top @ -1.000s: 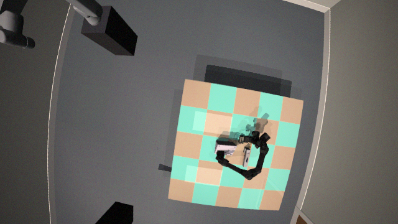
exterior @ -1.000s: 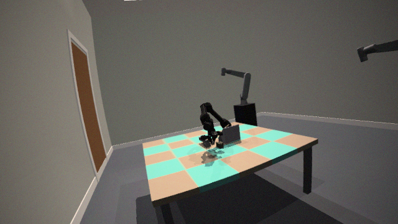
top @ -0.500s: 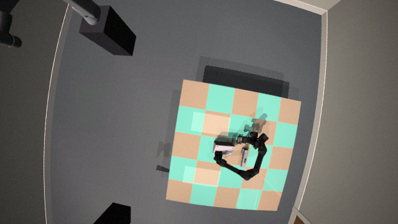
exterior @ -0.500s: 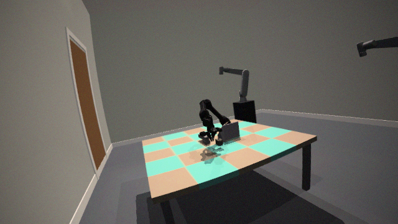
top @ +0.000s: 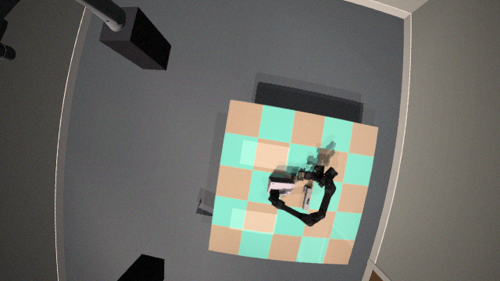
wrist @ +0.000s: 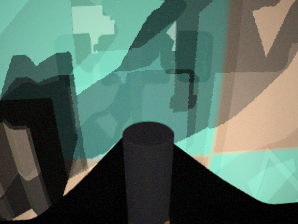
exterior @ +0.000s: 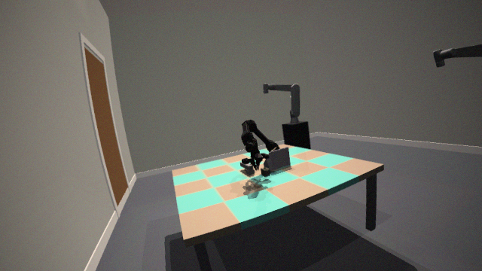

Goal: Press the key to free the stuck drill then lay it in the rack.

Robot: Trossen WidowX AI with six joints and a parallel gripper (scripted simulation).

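Note:
My gripper [top: 305,175] [exterior: 257,166] is low over the table, just beside the upright housing [top: 281,186] [exterior: 279,159]. It is open and holds nothing; the dark grey round body [wrist: 148,180] that rises in the middle at the bottom of the wrist view is part of the gripper itself. A pale grey slotted holder [top: 307,197], which looks like the rack, lies near the arm, below the gripper in the top view; it shows grey in the exterior view [exterior: 248,168]. I cannot make out the key.
A small dark block [exterior: 265,172] sits by the housing's foot. The arm [top: 310,219] [exterior: 248,129] curves around the rack. The checkered table [top: 233,183] [exterior: 203,225] carries all of these. A dark block [wrist: 35,115] with pale bars is close at the left in the wrist view.

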